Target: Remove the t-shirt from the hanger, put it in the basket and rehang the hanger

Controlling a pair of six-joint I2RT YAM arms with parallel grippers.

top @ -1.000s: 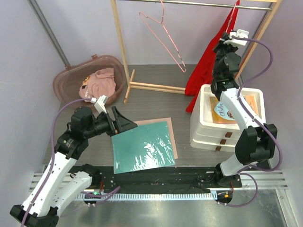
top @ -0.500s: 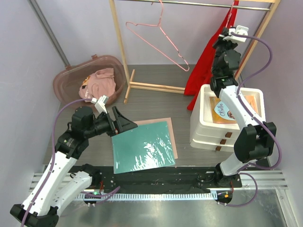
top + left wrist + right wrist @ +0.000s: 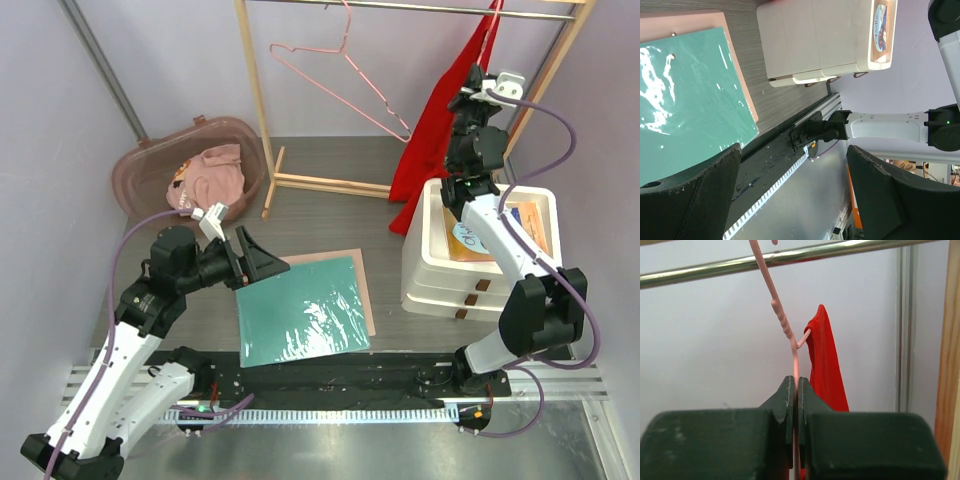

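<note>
A: Where is the shirt being hung?
B: Under the right end of the rail. It is being carried by a pink hanger and is being draped down in a long red strip.
A: Is the hanger being held?
B: Yes. One of its thin arms is being pinched just under the rail by the right gripper. The jaws are being pressed tight on the wire, with no gap to be seen.
A: And the left gripper?
B: It is being held well away from the rail, lower down and off to the left. Its fingers are being spread wide apart, and nothing is being gripped between them. A green sheet is being shown just past them.
A: Is anything else being hung on the rail?
B: A bare hanger is being hung near the middle of the rail. It is being tipped to one side.
</note>
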